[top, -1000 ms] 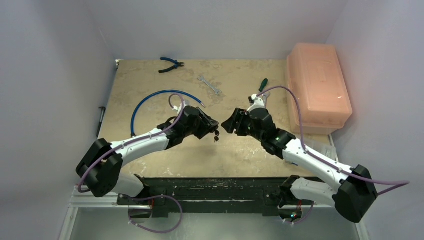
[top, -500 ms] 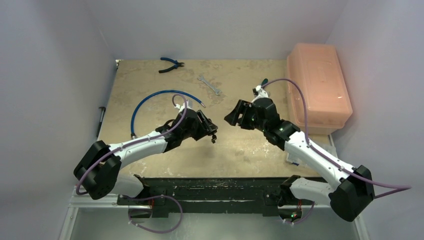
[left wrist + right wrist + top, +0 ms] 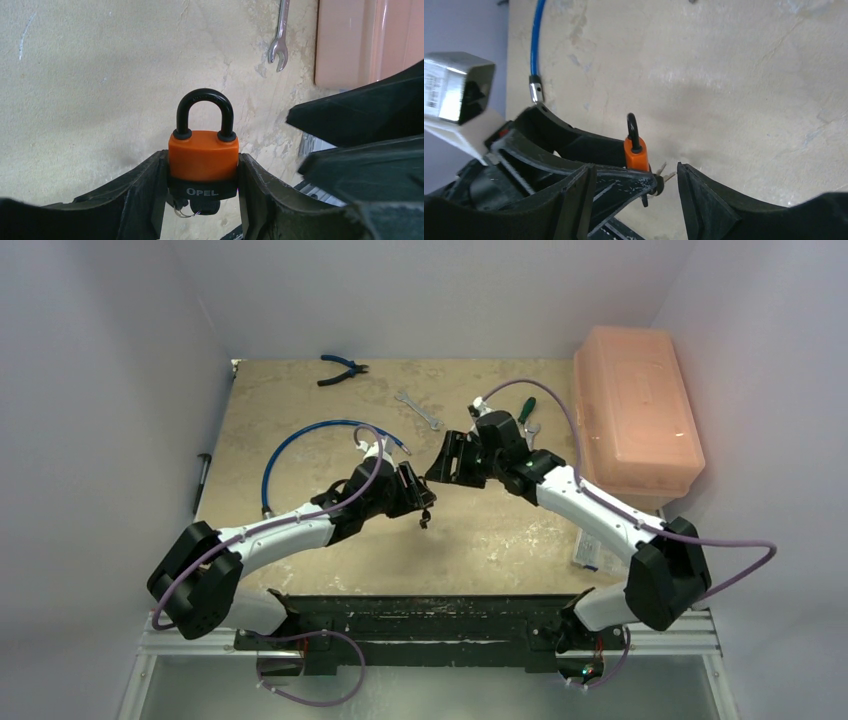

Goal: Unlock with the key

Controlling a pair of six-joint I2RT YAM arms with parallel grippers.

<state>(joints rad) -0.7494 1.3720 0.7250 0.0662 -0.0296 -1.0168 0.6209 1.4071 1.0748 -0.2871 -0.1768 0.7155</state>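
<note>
The work surface is a mottled beige table (image 3: 480, 540) enclosed by plain pale walls. In the top view:

- A pink plastic box (image 3: 637, 415) lies along the table edge at 2 o'clock.
- Blue-handled pliers (image 3: 342, 369) lie at 11 o'clock, near the far edge.
- A wrench (image 3: 418, 409) lies at 12 o'clock.
- A green-handled screwdriver (image 3: 524, 410) lies at 1 o'clock, partly hidden by the right arm.
- A blue cable (image 3: 300, 435) curves across the 10 o'clock area.

The left gripper (image 3: 418, 502) is near the table centre and clamps the padlock (image 3: 202, 157) between its two fingers. The padlock has an orange body and a black lower band marked OPEL. Its black shackle stands upright, with both legs seated in the body. The key (image 3: 202, 206) sits in the underside of the padlock. A thin key ring (image 3: 181, 212) hangs just beside the key, at 7 o'clock of the body.

The right gripper (image 3: 447, 458) hangs at 1 o'clock of the left gripper, near it but apart. Its jaws stand wide and hold nothing. The right wrist view shows the padlock and key through the gap between its fingers.
</note>
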